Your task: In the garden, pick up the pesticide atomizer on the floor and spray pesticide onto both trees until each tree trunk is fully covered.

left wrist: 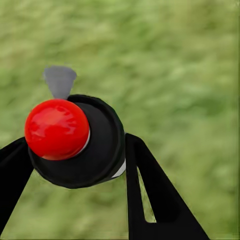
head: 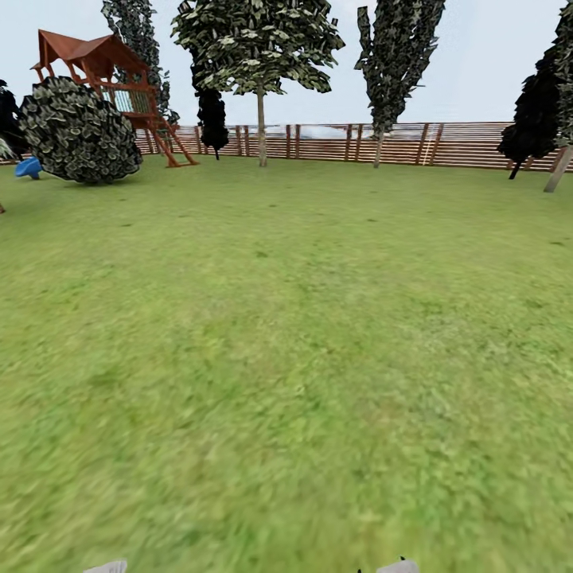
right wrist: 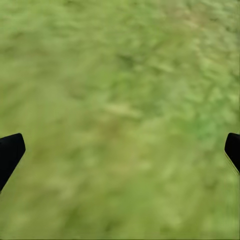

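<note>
My left gripper [left wrist: 75, 162] is shut on the pesticide atomizer [left wrist: 56, 129], a dark round bottle with a shiny red top and a grey nozzle, held over grass. My right gripper [right wrist: 120, 150] is open, with only lawn between its black fingertips. Far across the garden lawn [head: 286, 334], one tree [head: 259, 40] with a light-green crown stands before the fence on a pale straight trunk [head: 261, 131]. Another pale trunk [head: 559, 169] leans at the right edge. The concrete floor is out of view.
A brown slat fence [head: 446, 143] closes the far side. At the far left stand a wooden play tower [head: 119, 87], a round bush [head: 78, 131] and a blue object [head: 28, 167]. Dark narrow trees [head: 213, 115] and a tall slim tree [head: 398, 56] line the fence.
</note>
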{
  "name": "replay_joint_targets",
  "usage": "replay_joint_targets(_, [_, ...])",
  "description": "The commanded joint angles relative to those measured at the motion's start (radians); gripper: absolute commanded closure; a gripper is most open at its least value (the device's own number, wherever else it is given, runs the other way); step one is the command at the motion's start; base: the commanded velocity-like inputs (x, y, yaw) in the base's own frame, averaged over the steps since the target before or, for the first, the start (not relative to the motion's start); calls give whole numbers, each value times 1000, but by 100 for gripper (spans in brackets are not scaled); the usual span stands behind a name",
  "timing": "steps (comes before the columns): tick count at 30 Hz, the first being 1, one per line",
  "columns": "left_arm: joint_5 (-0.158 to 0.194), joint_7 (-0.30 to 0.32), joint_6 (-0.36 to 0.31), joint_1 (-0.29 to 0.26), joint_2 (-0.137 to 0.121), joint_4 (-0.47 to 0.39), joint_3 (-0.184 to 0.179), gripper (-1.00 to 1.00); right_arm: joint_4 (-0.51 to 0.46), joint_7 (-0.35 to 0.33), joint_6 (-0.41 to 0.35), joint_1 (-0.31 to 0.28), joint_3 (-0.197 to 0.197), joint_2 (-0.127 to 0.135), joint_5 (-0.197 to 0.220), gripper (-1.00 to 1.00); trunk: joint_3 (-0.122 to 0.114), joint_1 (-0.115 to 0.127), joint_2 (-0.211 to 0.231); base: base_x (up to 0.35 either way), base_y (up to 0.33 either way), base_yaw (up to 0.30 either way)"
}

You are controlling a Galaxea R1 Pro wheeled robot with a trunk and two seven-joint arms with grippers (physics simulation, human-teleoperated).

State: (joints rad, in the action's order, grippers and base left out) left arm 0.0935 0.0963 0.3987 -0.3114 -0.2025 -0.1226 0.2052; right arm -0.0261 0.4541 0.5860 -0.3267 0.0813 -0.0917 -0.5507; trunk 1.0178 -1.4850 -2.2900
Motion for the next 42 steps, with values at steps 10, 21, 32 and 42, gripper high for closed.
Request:
replay_joint_targets(10, [0, 0, -1, 0, 0, 0, 0, 100, 0, 0, 0, 0, 0, 0, 0, -100, 0, 0, 0, 339, 0, 0])
replay_joint_targets(21, [-1, 0, -1, 0, 0, 0, 0, 100, 0, 0, 0, 0, 0, 0, 0, -100, 0, 0, 0, 339, 0, 0])
replay_joint_targets(32, [-1, 0, -1, 0, 0, 0, 0, 100, 0, 0, 0, 0, 0, 1, 0, -100, 0, 0, 0, 339, 0, 0])
replay_joint_targets(42, [-1, 0, -1, 0, 0, 0, 0, 100, 0, 0, 0, 0, 0, 0, 0, -100, 0, 0, 0, 339, 0, 0])
